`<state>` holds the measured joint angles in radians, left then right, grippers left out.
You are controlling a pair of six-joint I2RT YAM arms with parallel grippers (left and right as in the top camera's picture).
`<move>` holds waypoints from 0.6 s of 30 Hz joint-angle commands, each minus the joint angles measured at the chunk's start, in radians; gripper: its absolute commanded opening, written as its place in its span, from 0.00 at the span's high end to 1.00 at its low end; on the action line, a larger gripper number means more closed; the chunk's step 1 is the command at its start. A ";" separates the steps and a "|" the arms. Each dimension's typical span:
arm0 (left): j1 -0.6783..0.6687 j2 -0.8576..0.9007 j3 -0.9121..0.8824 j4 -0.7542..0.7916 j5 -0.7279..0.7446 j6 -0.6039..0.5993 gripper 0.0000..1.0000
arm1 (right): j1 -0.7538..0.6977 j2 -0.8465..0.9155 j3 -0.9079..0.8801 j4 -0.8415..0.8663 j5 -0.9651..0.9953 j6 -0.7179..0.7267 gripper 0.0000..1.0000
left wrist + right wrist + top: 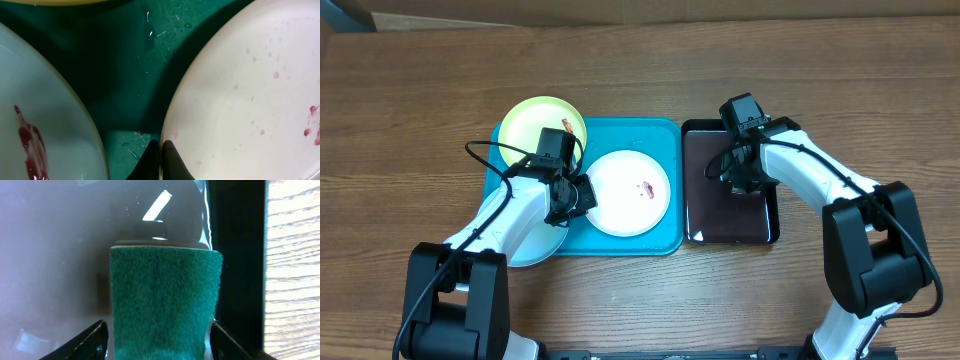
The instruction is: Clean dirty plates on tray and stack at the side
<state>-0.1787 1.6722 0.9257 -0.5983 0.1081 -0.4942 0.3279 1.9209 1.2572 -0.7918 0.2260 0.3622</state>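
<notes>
The white plate (pixel 628 192) lies in the right half of the turquoise tray (pixel 660 140), with 1 small reddish smear right of its centre. The yellow-green plate (pixel 535 125) sits at the tray's far left corner, partly over the rim and out above the desk (pixel 420 100). The pale blue plate (pixel 542 256) is at the near left corner, mostly covered by the left arm and also reaching past the tray's edge.

The left claw (pixel 160 162) is at the white plate's left edge. Its fingers (pixel 175 167) are narrowed to a thin slit, and the plate's rim runs into that slit, so it looks pinched on the rim.

The left wrist view shows what the overhead view cannot. Many faint pink specks are scattered over the white plate, with darker red spots at the far right. A long dark red streak lies on the pale blue plate. Water droplets glint on the bare strip of tray between these 2 plates, which lie apart. A sliver of the yellow-green plate shows along the top edge.

The right claw (pixel 159 330) hangs over the black pan (pixel 705 215), which is just beside the tray on its right. Only the right wrist view shows what this claw is about to grip. It is a green sponge (pixel 165 295) with a rough fibrous face, lying between 2 widely spread fingers. The sponge's far end is down on the pan's glossy, wet-looking floor, close to the pan's wall, with the desk beyond.
</notes>
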 commanded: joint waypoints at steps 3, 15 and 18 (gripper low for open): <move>0.002 0.005 0.013 -0.007 -0.011 0.019 0.96 | -0.005 0.011 -0.001 0.013 0.017 0.005 0.36; 0.002 0.005 0.013 -0.007 -0.011 0.019 0.96 | -0.033 0.010 0.002 0.008 0.020 0.005 0.39; 0.002 0.005 0.013 -0.007 -0.011 0.019 0.96 | -0.052 0.010 0.002 -0.003 0.006 0.005 0.39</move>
<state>-0.1787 1.6722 0.9257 -0.5987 0.1081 -0.4942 0.2996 1.9278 1.2564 -0.7910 0.2310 0.3630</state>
